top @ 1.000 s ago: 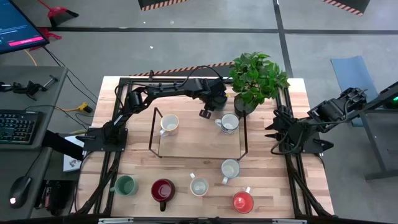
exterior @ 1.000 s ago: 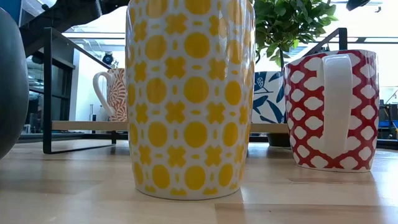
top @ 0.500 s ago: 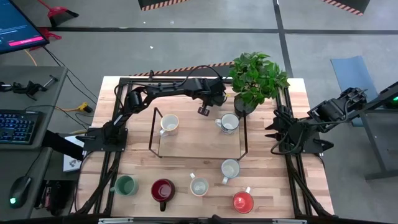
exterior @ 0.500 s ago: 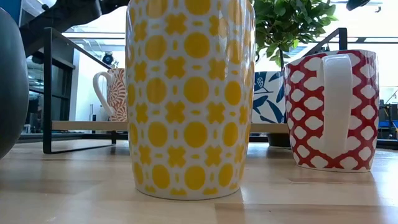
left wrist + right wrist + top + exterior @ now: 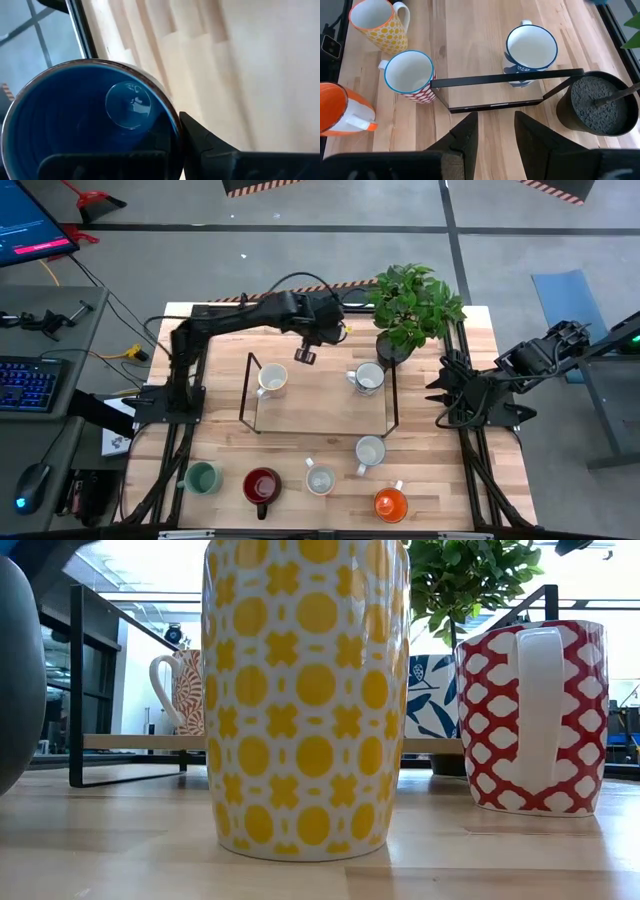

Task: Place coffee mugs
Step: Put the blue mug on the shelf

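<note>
My left gripper hovers over the far edge of the black rack and is shut on a dark mug with a blue inside. Two mugs stand on the rack's wooden shelf: a cream one and a white one with blue leaves. Nearer on the table stand two white mugs, a green one, a dark red one and an orange one. My right gripper is open and waits at the table's right edge. My left gripper holds the blue-lined mug by its rim, one finger inside the mug and one outside the wall. The fingers come from above, pointing down. The mug hangs below them with its mouth up, over the wooden table top.
A potted plant stands at the rack's far right corner, its dark pot beside the white and blue mug. In the low view a yellow-patterned mug and a red-patterned mug stand close to the table's near edge.
My left gripper has moved toward the table's left along the rack's far side, away from the plant, carrying the mug with it; the arm has arched higher. The right arm has kept still.
</note>
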`<state>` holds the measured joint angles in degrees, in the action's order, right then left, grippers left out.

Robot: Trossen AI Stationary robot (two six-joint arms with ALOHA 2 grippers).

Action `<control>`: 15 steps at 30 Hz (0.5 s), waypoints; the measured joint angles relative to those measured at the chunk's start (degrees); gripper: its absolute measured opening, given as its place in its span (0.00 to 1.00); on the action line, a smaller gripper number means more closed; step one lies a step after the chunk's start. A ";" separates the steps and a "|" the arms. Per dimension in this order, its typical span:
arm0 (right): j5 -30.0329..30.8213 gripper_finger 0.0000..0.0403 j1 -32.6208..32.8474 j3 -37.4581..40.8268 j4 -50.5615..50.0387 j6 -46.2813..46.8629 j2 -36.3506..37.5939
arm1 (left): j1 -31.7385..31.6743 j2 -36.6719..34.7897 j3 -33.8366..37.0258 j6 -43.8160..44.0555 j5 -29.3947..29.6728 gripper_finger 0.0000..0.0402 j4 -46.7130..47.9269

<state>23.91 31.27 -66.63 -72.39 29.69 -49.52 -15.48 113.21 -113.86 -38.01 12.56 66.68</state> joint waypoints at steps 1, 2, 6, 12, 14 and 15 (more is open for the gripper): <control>0.01 0.26 0.00 0.00 0.16 0.00 -0.02 | 0.77 -1.38 0.00 1.77 0.01 0.01 1.46; 0.01 0.26 0.00 0.00 0.30 0.00 -0.02 | 1.57 -2.72 0.00 3.71 0.05 0.01 2.70; 0.08 0.26 0.00 0.00 0.50 -0.01 -0.02 | 5.71 -7.41 -0.02 12.63 0.07 0.01 6.69; 0.19 0.26 0.00 0.00 1.17 -0.08 -0.02 | 13.36 -9.54 -0.07 30.33 -0.27 0.01 13.25; 0.19 0.26 0.00 0.00 1.17 -0.11 -0.02 | 15.98 -9.36 -0.07 36.19 -0.79 0.01 16.50; 0.21 0.26 0.00 0.00 1.17 -0.11 -0.02 | 17.30 -9.36 -0.04 38.98 -1.24 0.01 17.88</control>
<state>24.12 31.27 -66.63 -71.22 29.58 -49.54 1.82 103.85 -113.91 0.97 11.32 84.56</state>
